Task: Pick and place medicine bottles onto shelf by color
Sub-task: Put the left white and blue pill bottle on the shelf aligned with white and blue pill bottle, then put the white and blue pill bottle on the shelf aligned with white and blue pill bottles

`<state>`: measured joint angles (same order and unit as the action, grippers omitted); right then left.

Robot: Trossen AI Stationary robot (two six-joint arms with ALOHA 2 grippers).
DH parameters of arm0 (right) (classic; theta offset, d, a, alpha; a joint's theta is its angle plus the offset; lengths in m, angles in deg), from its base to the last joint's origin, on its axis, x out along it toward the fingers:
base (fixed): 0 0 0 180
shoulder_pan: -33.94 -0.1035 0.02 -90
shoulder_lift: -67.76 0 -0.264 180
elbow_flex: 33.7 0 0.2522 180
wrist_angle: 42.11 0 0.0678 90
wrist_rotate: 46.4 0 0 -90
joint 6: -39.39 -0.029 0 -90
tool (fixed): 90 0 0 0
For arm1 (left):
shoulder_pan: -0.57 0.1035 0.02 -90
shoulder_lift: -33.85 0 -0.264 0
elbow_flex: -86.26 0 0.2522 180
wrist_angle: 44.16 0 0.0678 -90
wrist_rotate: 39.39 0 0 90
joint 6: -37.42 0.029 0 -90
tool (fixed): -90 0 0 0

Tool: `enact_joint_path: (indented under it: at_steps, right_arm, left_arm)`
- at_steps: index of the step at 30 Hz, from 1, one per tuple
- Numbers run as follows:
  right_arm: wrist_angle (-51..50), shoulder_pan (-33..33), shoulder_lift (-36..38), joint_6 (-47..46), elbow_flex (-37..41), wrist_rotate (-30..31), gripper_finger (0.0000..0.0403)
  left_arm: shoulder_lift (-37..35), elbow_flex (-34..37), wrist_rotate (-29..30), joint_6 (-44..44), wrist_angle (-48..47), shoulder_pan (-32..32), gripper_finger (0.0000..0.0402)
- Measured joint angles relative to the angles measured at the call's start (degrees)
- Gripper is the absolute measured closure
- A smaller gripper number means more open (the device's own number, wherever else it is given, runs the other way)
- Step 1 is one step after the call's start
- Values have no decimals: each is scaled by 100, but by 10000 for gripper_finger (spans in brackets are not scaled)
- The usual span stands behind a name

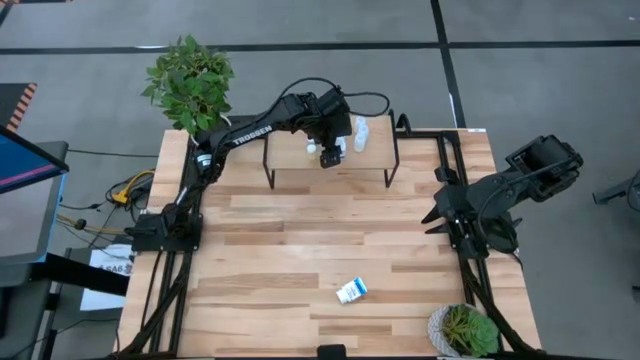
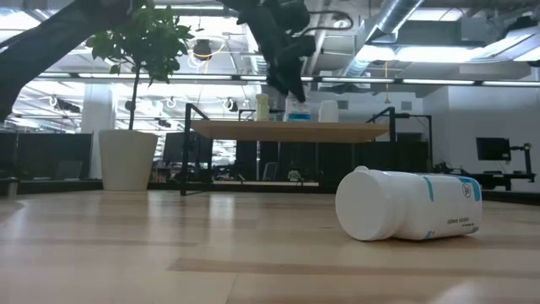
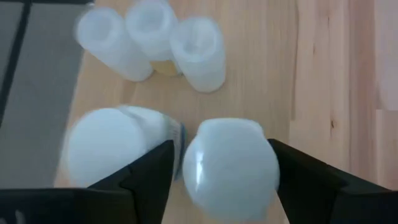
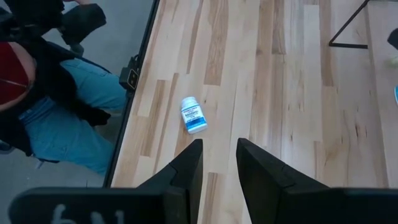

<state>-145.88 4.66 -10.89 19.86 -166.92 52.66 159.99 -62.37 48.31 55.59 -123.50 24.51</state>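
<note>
White-capped bottle (image 3: 230,163) sits upright between the fingers of the left gripper (image 3: 222,171), over the middle of the shelf (image 1: 290,160). Fingers flank the cap on both sides; whether they press it or have already let go cannot be told from the wrist view. Just beside it on the shelf stands a larger white bottle (image 3: 111,149), nearly touching. Farther along, a cluster of three small bottles (image 3: 158,40), close together, one with a yellowish part showing. In the low view several bottles (image 2: 291,108) line the shelf top under the left arm.

Judged step: setting this bottle down among its colour group. To do it well, the bottle base should be flat on the wood before the fingers part. Opening should be small, since the larger neighbour is so close that a wide finger could knock it. Withdrawal is best straight up, with no sideways drift toward the cluster.

One bottle with a blue-green label (image 1: 352,291) lies on its side on the table (image 1: 280,250), near edge, well apart from the shelf. Right gripper (image 4: 219,163) waits over the right side of the table, fingers slightly parted, holding nothing. A person shows beyond the table edge in the right wrist view.
</note>
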Motion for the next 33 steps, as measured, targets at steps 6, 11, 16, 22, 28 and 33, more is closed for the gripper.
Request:
enact_joint_path:
  at_steps: [6, 11, 16, 22, 28, 33]
  right_arm:
    - [-1, 0, 0, 0, 0, -8, 283]
    - [-1, 0, 0, 0, 0, -9, 283]
    - [1, 0, 0, -1, 0, -9, 283]
    - [0, 0, 0, 0, 0, -9, 283]
    - [-1, 0, -23, -1, -3, -7, 283]
    - [11, 11, -210, 1, 135, 33, 283]
  left_arm:
    - [101, 4, 70, 94, -57, -11, 158]
    - [29, -9, 133, 110, -50, -17, 157]
    - [-99, -13, 129, 108, -17, -38, 157]
    - [-369, -13, 156, 112, 111, -100, 156]
    - [-793, -11, 106, -97, -55, -244, 156]
    - [-1198, -13, 72, -595, -759, -704, 156]
